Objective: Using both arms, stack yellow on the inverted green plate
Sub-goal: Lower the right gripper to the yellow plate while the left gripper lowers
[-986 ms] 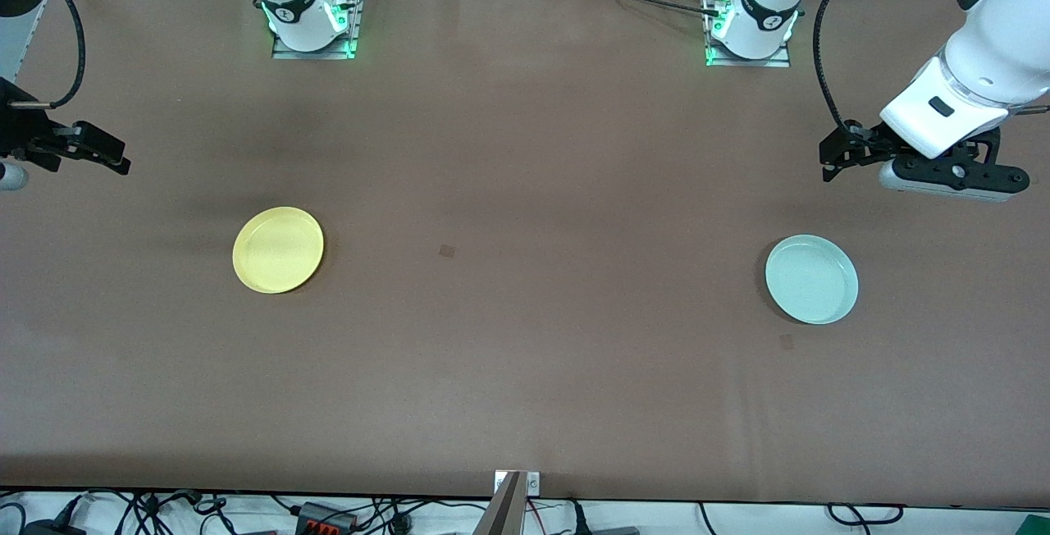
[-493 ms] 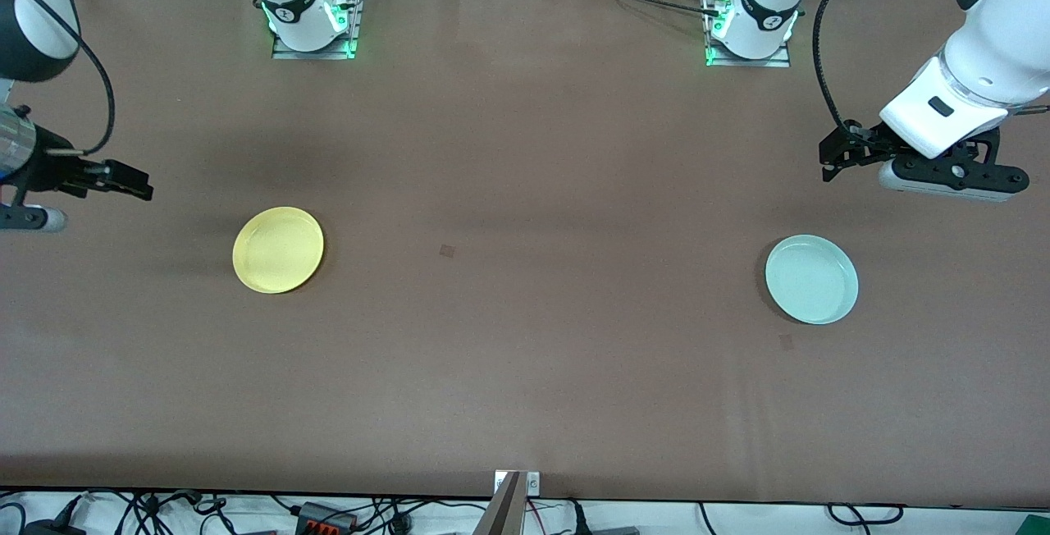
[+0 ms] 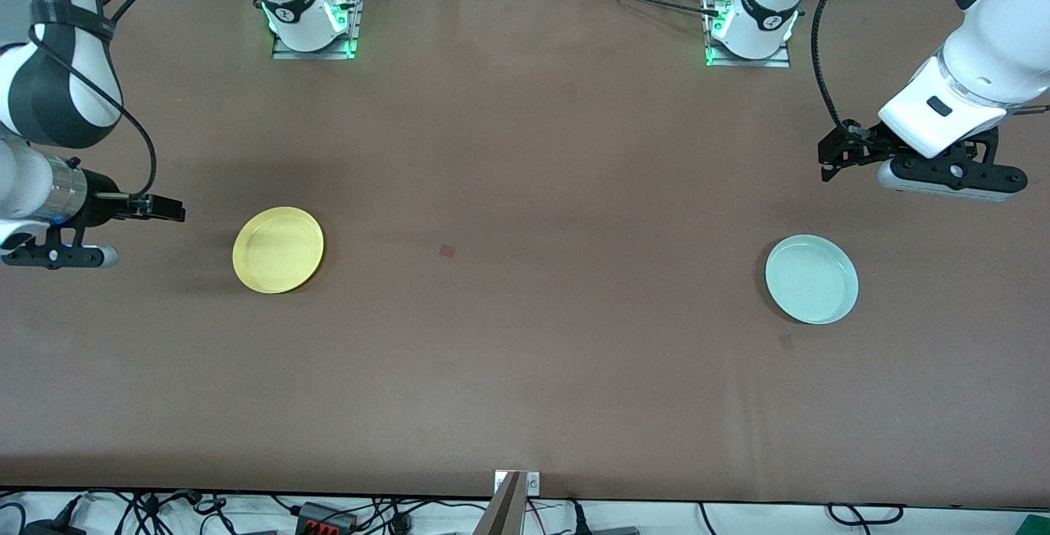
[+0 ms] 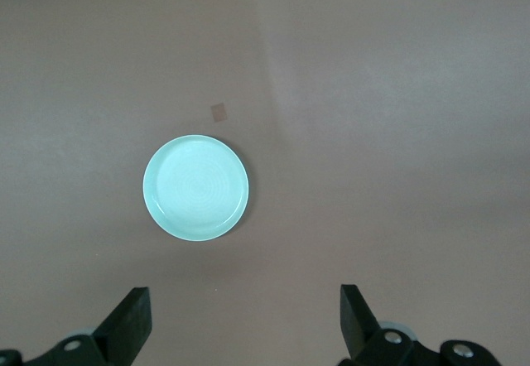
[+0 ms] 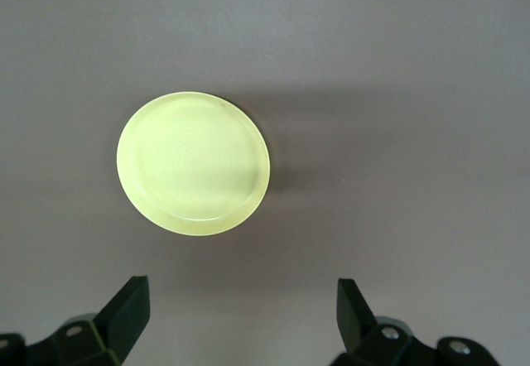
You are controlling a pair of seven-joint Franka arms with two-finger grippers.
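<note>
The yellow plate (image 3: 278,249) lies rim up on the brown table toward the right arm's end, and it also shows in the right wrist view (image 5: 193,163). My right gripper (image 3: 168,211) hangs open and empty over bare table beside it, apart from it (image 5: 243,312). The green plate (image 3: 811,279) lies hollow side up toward the left arm's end (image 4: 195,187). My left gripper (image 3: 828,159) is open and empty over bare table beside that plate, not touching it (image 4: 246,320).
Both arm bases (image 3: 312,22) (image 3: 750,26) stand along the table's edge farthest from the front camera. Two small dark marks (image 3: 446,251) (image 3: 786,342) sit on the cloth. A metal bracket (image 3: 513,490) and cables line the nearest edge.
The right arm has swung in from the table's end toward the yellow plate, its gripper still open. The left arm has hardly moved. Both plates lie where they were.
</note>
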